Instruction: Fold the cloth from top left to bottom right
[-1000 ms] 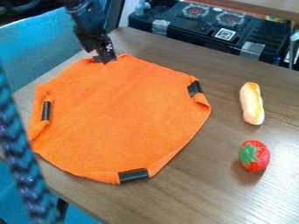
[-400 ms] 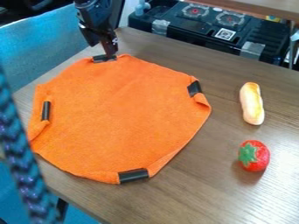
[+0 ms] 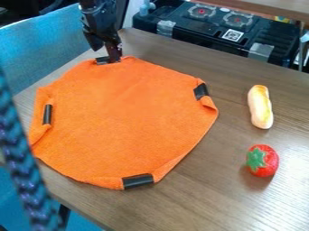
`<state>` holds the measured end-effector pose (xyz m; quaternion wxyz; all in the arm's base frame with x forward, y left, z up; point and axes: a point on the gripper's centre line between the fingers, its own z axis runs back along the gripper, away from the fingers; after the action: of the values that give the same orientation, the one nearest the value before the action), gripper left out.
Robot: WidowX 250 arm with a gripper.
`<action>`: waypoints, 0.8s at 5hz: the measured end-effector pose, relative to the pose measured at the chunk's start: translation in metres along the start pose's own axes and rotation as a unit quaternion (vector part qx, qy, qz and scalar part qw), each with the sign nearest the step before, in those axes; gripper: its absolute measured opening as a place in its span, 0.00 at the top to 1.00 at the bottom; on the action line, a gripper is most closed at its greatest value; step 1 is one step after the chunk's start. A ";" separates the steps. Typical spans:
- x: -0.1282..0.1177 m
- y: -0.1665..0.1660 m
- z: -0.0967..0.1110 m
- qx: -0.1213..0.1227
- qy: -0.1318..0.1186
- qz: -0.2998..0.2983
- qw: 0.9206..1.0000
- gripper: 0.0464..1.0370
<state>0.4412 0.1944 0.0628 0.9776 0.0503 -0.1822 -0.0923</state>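
toward the upper left of the frame, your black gripper (image 3: 104,55) is hanging down over the far edge of the orange cloth (image 3: 124,115). its two fingers are standing spread apart, one of them reaching lower than the other, beside the black strip at the top (image 3: 102,60); you cannot tell from this angle whether that lower finger is touching it. the cloth is lying spread out across the left and middle of the frame, on the brown wooden table (image 3: 211,194), with its corners turned in. more dark strips are marking its rim: one at the left (image 3: 48,114), one at the right (image 3: 201,91), where a flap is curling beside it, and one at the bottom (image 3: 138,181). on your table toward the right of the frame, a toy bread roll (image 3: 260,107) is lying apart from the cloth, and a red strawberry (image 3: 262,160) with a green top is sitting just below it. along the left edge of the frame, a blue and purple braided band (image 3: 21,167) is running down in front of the table. at the upper left, a blue surface (image 3: 45,49) is showing behind the table, and at the upper right a black toy stove (image 3: 214,27) is standing beyond the far edge.
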 end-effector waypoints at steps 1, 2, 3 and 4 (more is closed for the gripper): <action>0.000 -0.009 -0.011 -0.003 0.014 -0.006 1.000 0.09; -0.003 -0.007 -0.016 0.004 0.032 0.004 0.999 0.37; -0.001 -0.008 -0.017 0.011 0.031 0.002 0.999 0.66; -0.002 -0.011 -0.019 0.004 0.027 0.003 1.000 0.87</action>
<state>0.4443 0.1849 0.0433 0.9823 0.0559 -0.1560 -0.0873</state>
